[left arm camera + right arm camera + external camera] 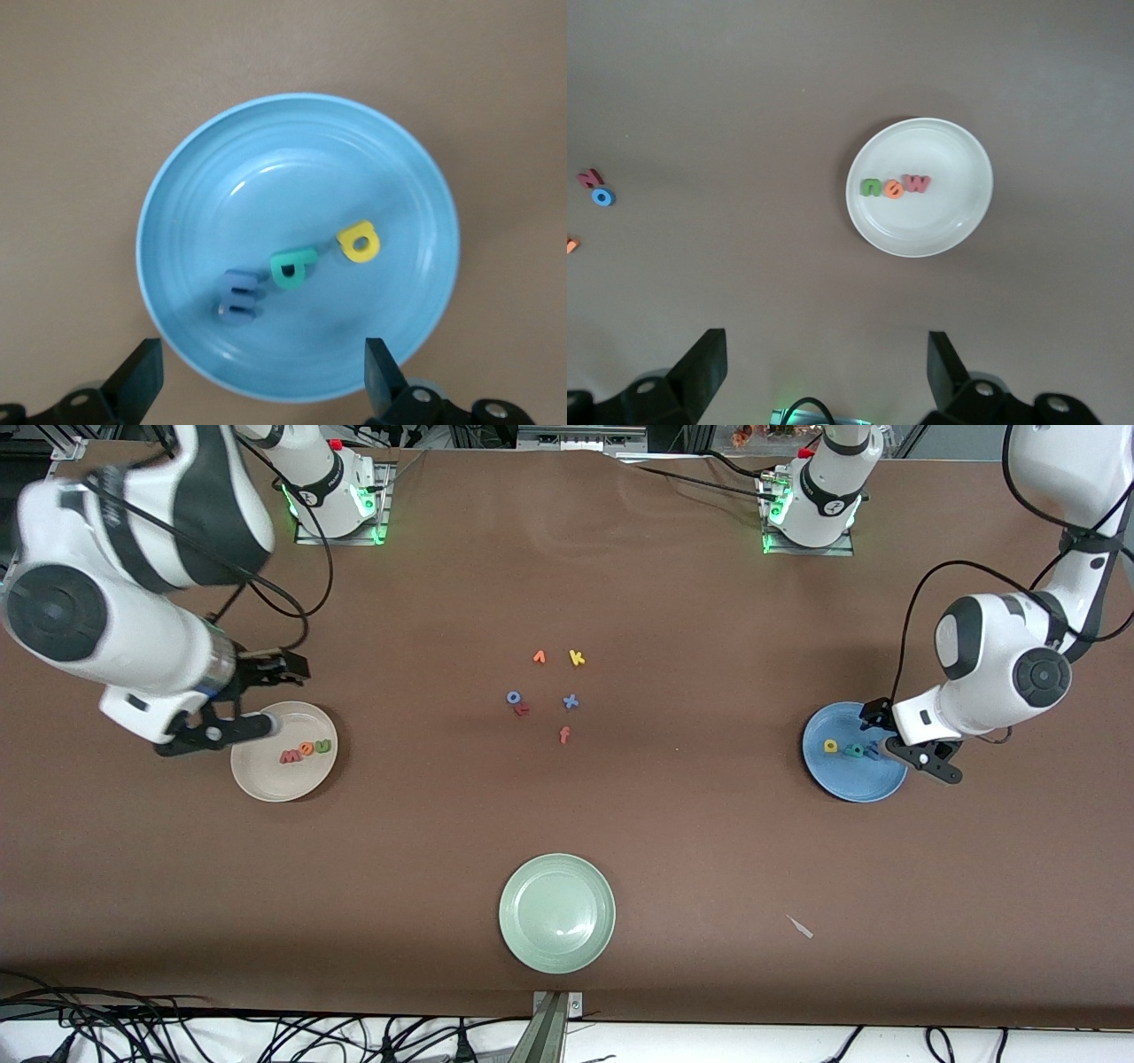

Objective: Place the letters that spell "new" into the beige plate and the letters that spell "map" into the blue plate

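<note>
**Both words plated — the risk now is the exit**

The green "n" (870, 187), orange "e" (894, 188) and salmon "w" (919, 184) lie in a row in the beige plate (266, 781). The light-blue "m" (239, 295), teal "a" (293, 267) and yellow "p" (359, 242) lie in the blue plate (195, 204). The left gripper (259, 376), fingers spread and empty, hangs low over that plate's rim — a careless pull-away could clip the rim and scatter the letters. The right gripper (824, 376), also spread and empty, hangs over the counter (709, 841) beside the beige plate.
</note>
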`<action>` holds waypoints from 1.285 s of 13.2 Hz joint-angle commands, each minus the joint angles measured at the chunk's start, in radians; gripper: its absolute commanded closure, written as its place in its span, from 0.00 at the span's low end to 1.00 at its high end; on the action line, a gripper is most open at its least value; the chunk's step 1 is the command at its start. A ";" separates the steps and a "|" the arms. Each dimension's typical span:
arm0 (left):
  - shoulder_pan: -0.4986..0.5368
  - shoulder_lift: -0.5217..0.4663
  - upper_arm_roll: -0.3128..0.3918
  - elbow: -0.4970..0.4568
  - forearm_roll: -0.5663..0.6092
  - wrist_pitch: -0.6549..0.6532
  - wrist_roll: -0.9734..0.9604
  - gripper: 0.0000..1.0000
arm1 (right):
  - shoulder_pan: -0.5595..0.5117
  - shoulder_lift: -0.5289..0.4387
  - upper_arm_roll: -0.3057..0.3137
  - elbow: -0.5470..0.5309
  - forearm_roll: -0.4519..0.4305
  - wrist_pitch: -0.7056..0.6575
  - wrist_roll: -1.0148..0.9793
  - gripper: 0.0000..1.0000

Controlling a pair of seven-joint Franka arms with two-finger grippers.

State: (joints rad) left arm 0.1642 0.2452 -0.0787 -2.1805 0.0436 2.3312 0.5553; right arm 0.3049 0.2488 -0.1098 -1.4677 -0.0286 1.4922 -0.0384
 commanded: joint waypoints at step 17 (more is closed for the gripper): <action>-0.117 -0.423 -0.009 0.515 -0.054 -0.911 -0.448 0.00 | -0.319 -0.210 0.191 -0.148 -0.008 0.082 0.011 0.00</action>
State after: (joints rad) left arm 0.0645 -0.2098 -0.0919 -1.7024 0.0138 1.4438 0.1294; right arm 0.0030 0.0441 0.0584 -1.6119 -0.0356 1.5727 -0.0358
